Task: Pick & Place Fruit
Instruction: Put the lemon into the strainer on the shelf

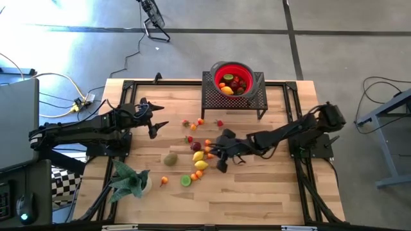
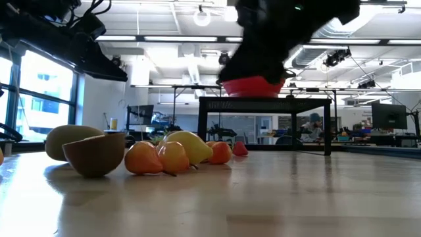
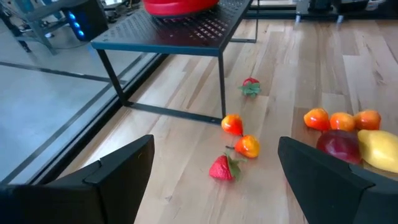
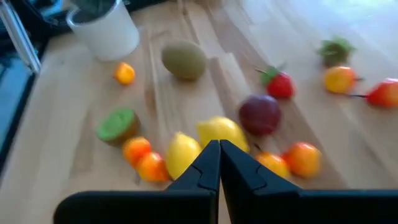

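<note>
You are looking at an open lab or workshop hall. Exposed ceiling ducts (image 2: 197,69), strip lights, monitors (image 2: 388,117), and a wooden table (image 1: 257,192) on concrete floor show it

Bright daylight glares on the floor (image 1: 38,38) far left of my table (image 1: 257,192); my right wrist's fruit (image 4: 221,134) looks blurred.

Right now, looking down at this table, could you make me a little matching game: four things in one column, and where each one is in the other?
Things:
1. red bowl
2. leafy plant
3. left end effector
4. right end effector

Places or states:
A. shut, beside the yellow lemons
B. on the black mesh stand
C. open, left of the scattered fruit
D. near the table's front left corner

Pairs: 1-B, 2-D, 3-C, 4-A
</note>
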Tool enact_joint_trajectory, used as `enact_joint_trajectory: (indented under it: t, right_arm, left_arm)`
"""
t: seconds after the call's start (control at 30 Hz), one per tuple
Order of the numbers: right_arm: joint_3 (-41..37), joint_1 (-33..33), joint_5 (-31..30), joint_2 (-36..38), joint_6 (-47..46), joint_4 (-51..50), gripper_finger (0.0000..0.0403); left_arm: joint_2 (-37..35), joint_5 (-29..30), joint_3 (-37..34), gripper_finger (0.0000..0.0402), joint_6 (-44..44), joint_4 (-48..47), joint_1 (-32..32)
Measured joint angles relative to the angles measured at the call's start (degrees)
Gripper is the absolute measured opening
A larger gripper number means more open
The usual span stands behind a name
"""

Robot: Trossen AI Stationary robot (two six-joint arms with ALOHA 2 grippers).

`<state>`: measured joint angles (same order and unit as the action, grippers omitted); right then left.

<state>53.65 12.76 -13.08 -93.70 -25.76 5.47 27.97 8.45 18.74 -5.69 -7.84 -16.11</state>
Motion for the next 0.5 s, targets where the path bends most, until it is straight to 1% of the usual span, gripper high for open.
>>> enact_joint_trajectory:
  t: [0.1,0.27,0.37,0.5]
  right_arm:
    - [-4.8,-1.1,0.6,3.4,1.7,2.5,0.0004]
    - [-13.8,-4.0,4.8,8.0,2.0,9.7,0.0003]
    - [-16.7,-5.3,6.0,8.3,2.5,14.4,0.0004]
    - [-17.9,-6.1,5.9,7.8,6.9,15.2,0.0003]
  left_arm:
    - [0.0,0.0,0.0,0.0337,0.0,0.2,0.0]
    - [0.0,0.0,0.0,0.0337,0.0,0.3,0.0]
    - [0.0,0.0,0.0,0.0337,0.0,0.3,0.0]
    - [0.0,-0.1,0.0,0.0337,0.0,0.3,0.0]
